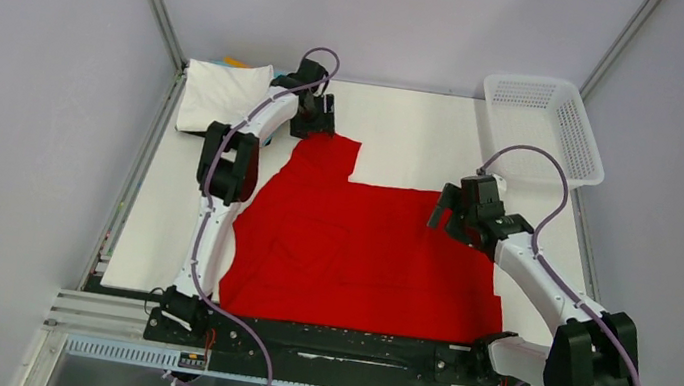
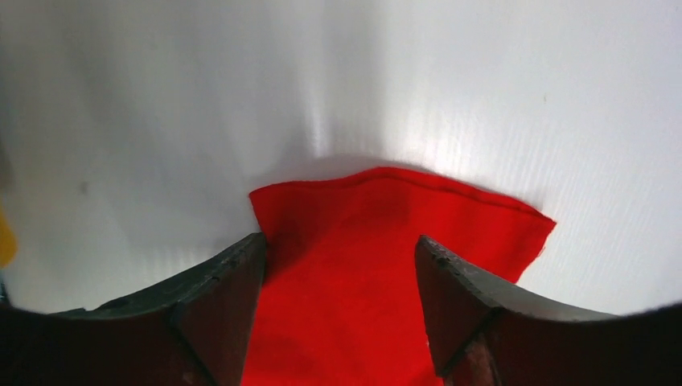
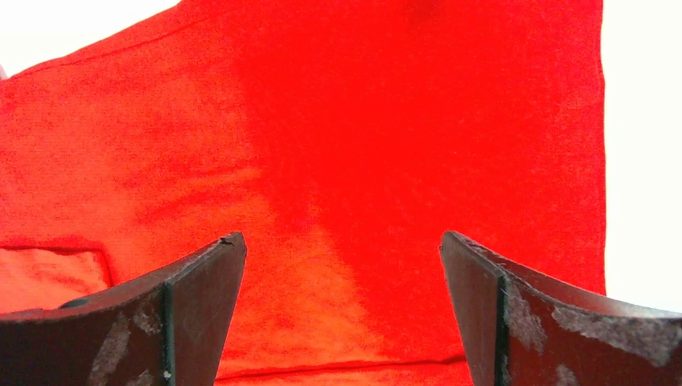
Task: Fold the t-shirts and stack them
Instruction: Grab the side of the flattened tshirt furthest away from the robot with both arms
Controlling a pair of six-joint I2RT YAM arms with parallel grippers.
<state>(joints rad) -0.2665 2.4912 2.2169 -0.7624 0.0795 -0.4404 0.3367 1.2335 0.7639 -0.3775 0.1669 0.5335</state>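
The plain bright red cloth t-shirt (image 1: 369,257) lies spread flat on the flat white table (image 1: 406,136). Its near edge runs along the arms' bases and its body stretches across from 9 to 3 o'clock. One sleeve (image 1: 328,156) sticks out toward 12 o'clock.

At about 2 o'clock from the shirt's middle, the right gripper (image 1: 446,216) hangs over the cloth's right-hand part. In its wrist view the right gripper (image 3: 342,237) has its jaws wide apart and empty, with red fabric filling the space below and the shirt's side edge off at 3 o'clock.

Farther out, at 11 o'clock, the left gripper (image 1: 312,123) sits right at the sleeve's end. Its wrist view shows the left gripper (image 2: 339,239) parted to a middling width, straddling the sleeve (image 2: 386,217), whose hem lies just ahead at 12 o'clock. I cannot tell whether the fingers touch the cloth, but they are not closed on it.

That sleeve is what the next fold seems to turn on. It lies between the left jaws, so the left arm is the nearer one to pinch it and carry it toward 6 o'clock.

Beyond, at 10 o'clock, rests a folded white cloth t-shirt (image 1: 221,93), and at 1 o'clock a white plastic mesh basket (image 1: 577,145).
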